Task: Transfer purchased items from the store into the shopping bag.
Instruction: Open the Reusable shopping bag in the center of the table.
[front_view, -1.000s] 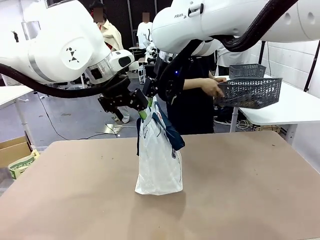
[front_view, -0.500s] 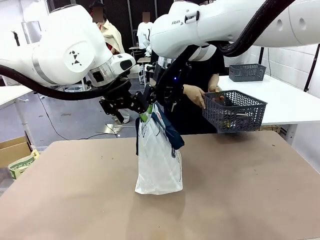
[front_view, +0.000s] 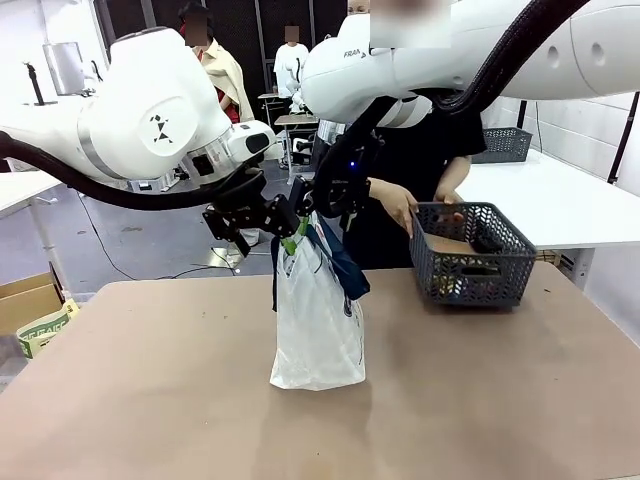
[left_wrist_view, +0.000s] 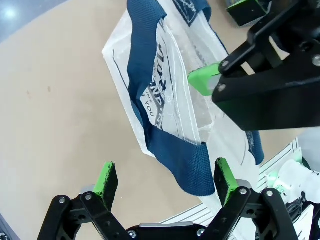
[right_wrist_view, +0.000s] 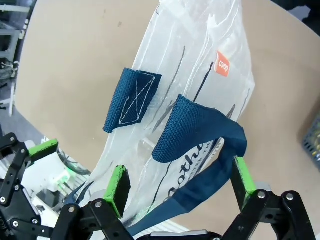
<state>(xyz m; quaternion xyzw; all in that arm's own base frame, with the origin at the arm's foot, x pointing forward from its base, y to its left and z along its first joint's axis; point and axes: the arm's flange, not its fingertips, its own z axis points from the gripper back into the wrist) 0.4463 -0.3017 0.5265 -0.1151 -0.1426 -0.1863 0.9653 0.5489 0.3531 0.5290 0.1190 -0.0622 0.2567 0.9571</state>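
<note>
The shopping bag (front_view: 318, 325) stands upright mid-table, translucent white with navy straps (left_wrist_view: 182, 162). My left gripper (front_view: 288, 232) is at the bag's top edge from the left, open, with a strap between its fingers (left_wrist_view: 107, 180). My right gripper (front_view: 320, 208) is at the top edge from behind, open around the other strap (right_wrist_view: 187, 127). A person's hands (front_view: 398, 205) hold the dark grey mesh basket (front_view: 470, 270) on the table to the bag's right. A flat brown pack (front_view: 450, 244) and a black piece (front_view: 487, 243) lie inside it.
A second grey basket (front_view: 505, 143) sits on the white table (front_view: 575, 205) at the back right. A cardboard box (front_view: 25, 300) stands on the floor at the left. The brown tabletop (front_view: 150, 400) stretches in front of the bag.
The person has brought the basket from the white table at the right down onto the brown table beside the bag. Both grippers have stayed at the bag's top.
</note>
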